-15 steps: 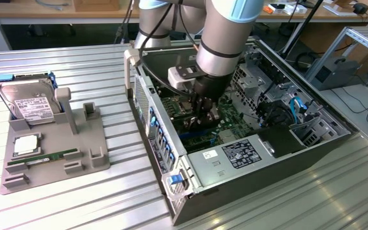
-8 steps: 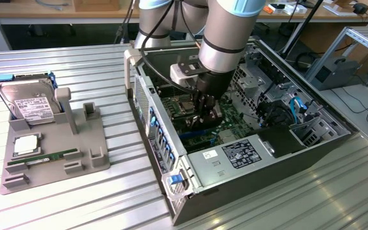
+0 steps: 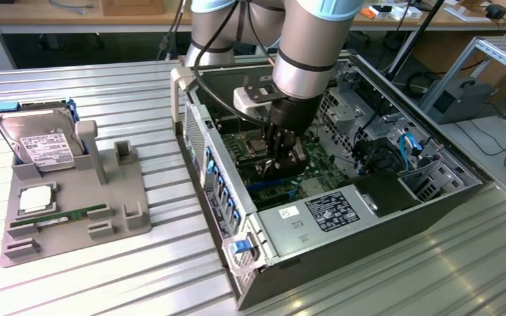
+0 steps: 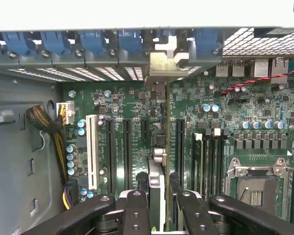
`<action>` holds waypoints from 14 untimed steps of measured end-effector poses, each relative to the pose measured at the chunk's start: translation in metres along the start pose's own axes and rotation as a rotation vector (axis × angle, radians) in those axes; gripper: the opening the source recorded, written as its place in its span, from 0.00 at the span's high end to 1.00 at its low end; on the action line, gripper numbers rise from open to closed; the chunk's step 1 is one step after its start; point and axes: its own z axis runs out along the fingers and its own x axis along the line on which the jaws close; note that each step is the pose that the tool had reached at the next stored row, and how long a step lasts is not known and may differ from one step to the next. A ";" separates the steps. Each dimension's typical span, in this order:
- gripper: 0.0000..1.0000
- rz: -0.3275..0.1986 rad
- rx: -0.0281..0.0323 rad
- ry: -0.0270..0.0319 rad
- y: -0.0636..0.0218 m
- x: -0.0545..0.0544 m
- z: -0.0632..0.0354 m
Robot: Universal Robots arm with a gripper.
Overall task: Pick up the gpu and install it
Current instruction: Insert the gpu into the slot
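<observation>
Green motherboard [image 4: 196, 117], blue slot clips [image 4: 93, 41], black gripper [image 4: 159, 198].

I work at a ribbed metal desk [image 3: 103, 283]; wooden workbenches [image 3: 60, 16] line the back, an aluminium frame [image 3: 499, 49] standing alongside.

1. You can see a white label [image 3: 47, 149] on the silver hard drive in the grey holder, but its print is illegible.
2. The dark label [image 3: 331, 212] and small white sticker [image 3: 289, 212] on the grey metal power-supply box are equally unreadable.
</observation>
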 end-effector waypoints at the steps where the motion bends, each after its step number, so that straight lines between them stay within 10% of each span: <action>1: 0.73 0.000 0.0000 0.0001 0.0008 0.000 0.0002; 14: 0.73 0.000 0.0000 -0.0007 0.0079 -0.004 0.0078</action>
